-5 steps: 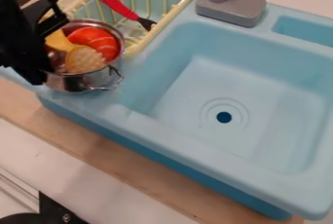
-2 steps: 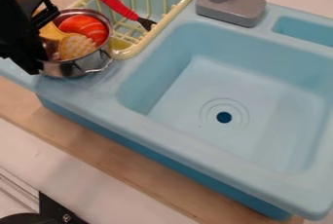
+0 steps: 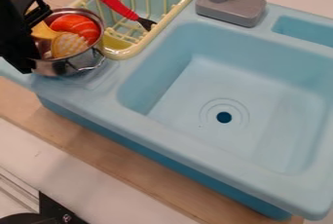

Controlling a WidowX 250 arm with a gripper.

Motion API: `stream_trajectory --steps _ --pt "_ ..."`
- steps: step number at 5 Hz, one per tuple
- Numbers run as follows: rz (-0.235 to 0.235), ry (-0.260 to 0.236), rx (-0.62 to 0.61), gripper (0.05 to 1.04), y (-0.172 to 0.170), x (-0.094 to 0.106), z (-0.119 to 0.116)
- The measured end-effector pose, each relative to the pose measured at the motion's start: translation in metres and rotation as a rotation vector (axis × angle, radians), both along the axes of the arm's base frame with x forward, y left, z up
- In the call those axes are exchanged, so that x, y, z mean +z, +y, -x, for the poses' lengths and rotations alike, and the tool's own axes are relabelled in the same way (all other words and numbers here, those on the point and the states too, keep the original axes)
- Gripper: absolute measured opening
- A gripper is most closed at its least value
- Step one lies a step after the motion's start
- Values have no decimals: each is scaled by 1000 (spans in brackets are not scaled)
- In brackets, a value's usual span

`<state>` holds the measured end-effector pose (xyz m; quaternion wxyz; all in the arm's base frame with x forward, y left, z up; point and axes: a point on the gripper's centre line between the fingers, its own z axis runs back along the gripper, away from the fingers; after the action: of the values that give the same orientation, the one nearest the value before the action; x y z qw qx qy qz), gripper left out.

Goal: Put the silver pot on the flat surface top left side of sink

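Fingers: the black gripper [image 3: 29,57] is hanging over the sink unit's left part, and its fingers are clamping the left side of the silver pot [image 3: 81,62].
Silver pot: standing upright just right of the fingers, over the flat left ledge [image 3: 81,87]; whether its base is touching there, I cannot tell. Shiny metal is curving round it, with a thin wire handle on its right.
Pot contents: a glossy orange-red piece [image 3: 77,25] with pale streaks, a smooth yellow-orange piece [image 3: 43,32] nearest the fingers, and a knobbly, rounded yellowish piece [image 3: 69,45] are lying together.
Dish rack: pale yellow ribbed rack [image 3: 165,22], right of the fingers and beyond the pot, is holding a tool with a ridged red handle [image 3: 114,1]; its handle is leaning over the far edge.
Sink: light blue, smooth, round-cornered basin [image 3: 260,121], well right of the fingers; rings are circling its dark drain [image 3: 224,117].
Tap: grey, block-shaped base [image 3: 231,9] is standing behind the basin.
Bench: wood-toned bench [image 3: 110,155] is supporting the sink.
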<state>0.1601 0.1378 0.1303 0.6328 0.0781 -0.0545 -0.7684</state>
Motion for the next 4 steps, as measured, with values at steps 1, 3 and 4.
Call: stream_trajectory --steps 1,3,4 --pt "8 47 8 227 -1 0 5" --pt "8 50 -4 766 0 10 3" --pt "14 60 5 986 -2 11 5"
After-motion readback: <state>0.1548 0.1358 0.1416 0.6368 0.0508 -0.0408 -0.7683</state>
